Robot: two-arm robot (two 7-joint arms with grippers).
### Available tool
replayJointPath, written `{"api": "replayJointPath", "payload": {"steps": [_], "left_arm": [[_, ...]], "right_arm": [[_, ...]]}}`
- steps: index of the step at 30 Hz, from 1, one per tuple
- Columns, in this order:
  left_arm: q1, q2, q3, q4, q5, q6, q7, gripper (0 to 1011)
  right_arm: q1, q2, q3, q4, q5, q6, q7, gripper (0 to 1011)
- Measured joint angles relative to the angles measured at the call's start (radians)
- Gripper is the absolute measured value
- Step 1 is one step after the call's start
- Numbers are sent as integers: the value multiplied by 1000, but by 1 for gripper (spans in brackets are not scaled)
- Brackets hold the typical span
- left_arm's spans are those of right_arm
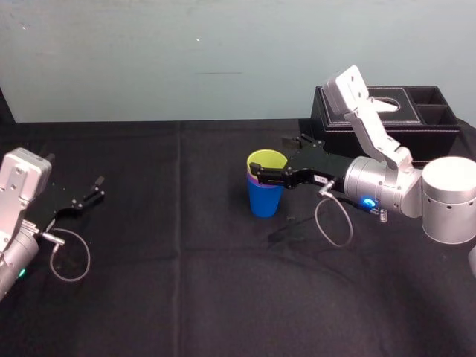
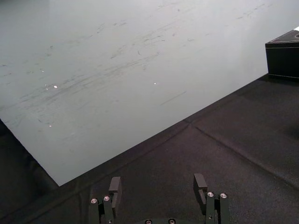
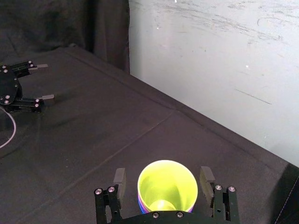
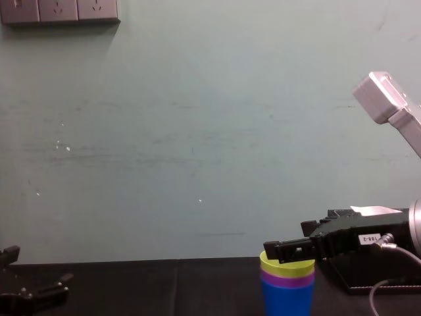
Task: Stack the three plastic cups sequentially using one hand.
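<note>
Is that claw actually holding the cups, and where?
Nothing seems held. The right gripper is open, its fingers either side of the rim of the yellow-green cup, gaps showing. The left gripper rests open at far left.

There are three plastic cups: a blue cup (image 4: 288, 299), a purple cup (image 4: 287, 280) and a yellow-green cup (image 4: 286, 266). Two grippers show, the left gripper (image 2: 157, 178) and the right gripper (image 1: 268, 159), and one black tissue box (image 1: 439, 137).

Smooth, faintly glossy plastic cups (image 1: 265, 195); matt, creased black cloth (image 1: 186, 282); satin silver-grey metal right arm (image 1: 375, 186); scuffed matt wall (image 1: 149, 52).
</note>
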Motion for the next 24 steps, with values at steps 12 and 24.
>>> {"api": "replayJointPath", "payload": {"steps": [12, 24], "left_arm": [[0, 0, 0, 0, 0, 0, 0, 1010], [0, 0, 0, 0, 0, 0, 0, 1010]], "right_arm": [[-76, 67, 61, -90, 24, -2, -18, 1003], [-188, 151, 158, -124, 64, -59, -31, 1003]]}}
